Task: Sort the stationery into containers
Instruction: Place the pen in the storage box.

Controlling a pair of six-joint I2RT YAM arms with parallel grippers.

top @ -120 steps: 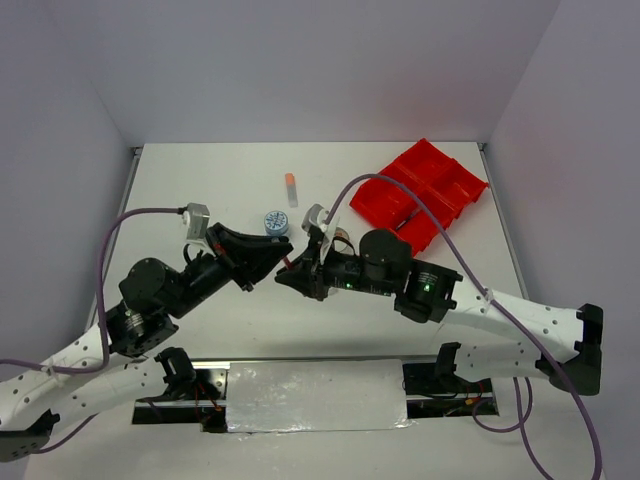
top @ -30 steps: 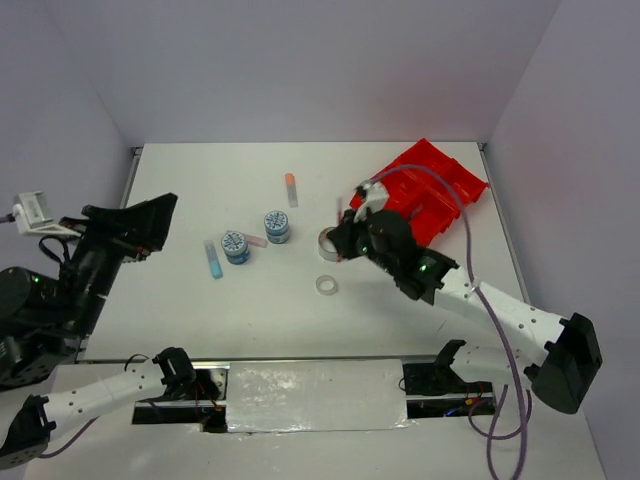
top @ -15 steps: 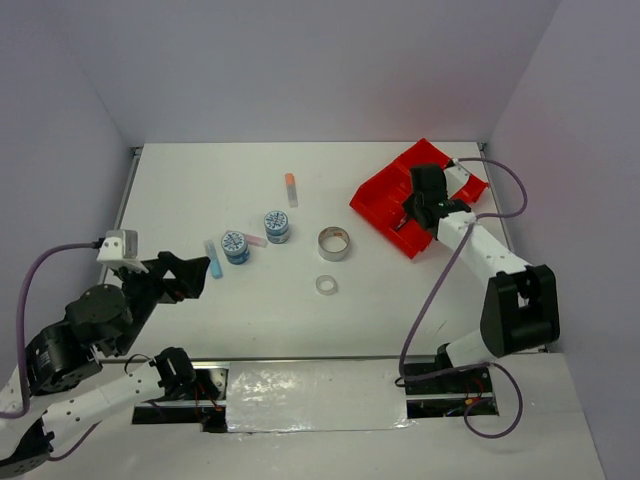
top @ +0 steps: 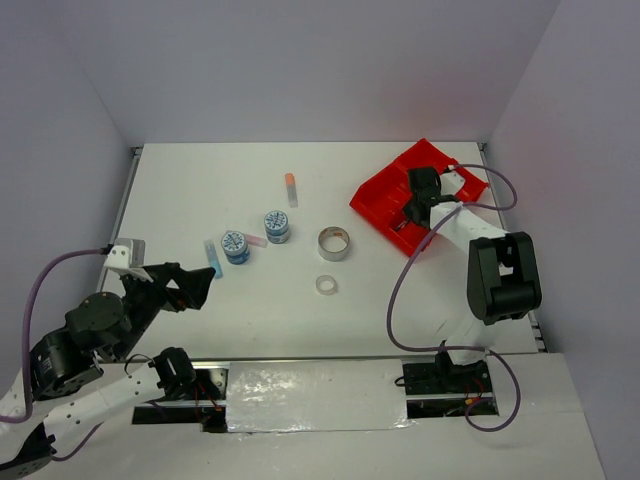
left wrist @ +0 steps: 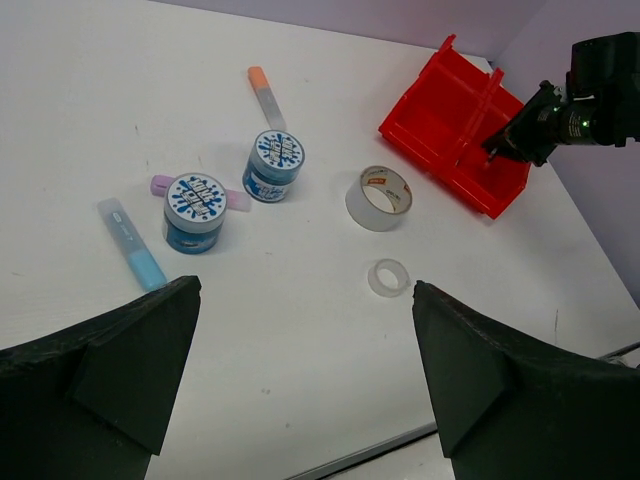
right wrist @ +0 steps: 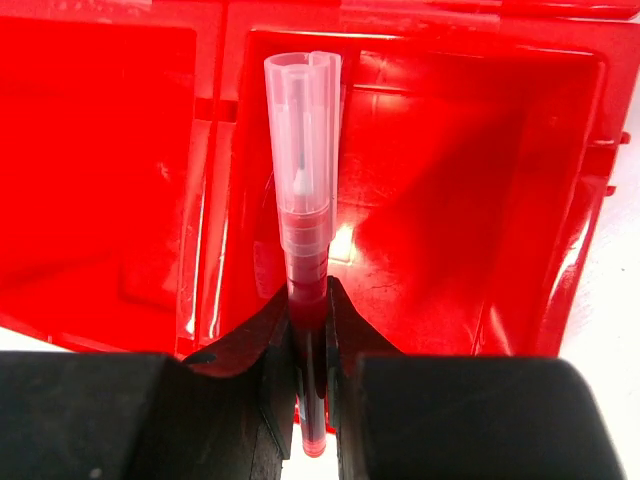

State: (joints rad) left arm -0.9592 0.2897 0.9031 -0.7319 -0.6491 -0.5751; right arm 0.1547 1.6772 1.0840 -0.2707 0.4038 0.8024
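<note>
The red tray (top: 378, 196) sits at the table's (top: 400, 300) far right. The left gripper (left wrist: 305, 288) hovers over the near left, jaws spread wide. The right gripper (right wrist: 308, 310) pinches a clear-capped pen (right wrist: 305, 200) above a tray compartment. The tape roll (top: 333, 243) lies mid-table. Left of it stand two tubs (top: 235, 246), a pink tube (top: 256, 241) between them, a blue tube (top: 212, 260) beside them and an orange tube (top: 290, 186) farther back. The tape ring (top: 326, 285) lies near the roll.

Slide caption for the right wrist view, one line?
Right gripper pinching a clear-capped red pen over the red tray, cap pointing away.
</note>
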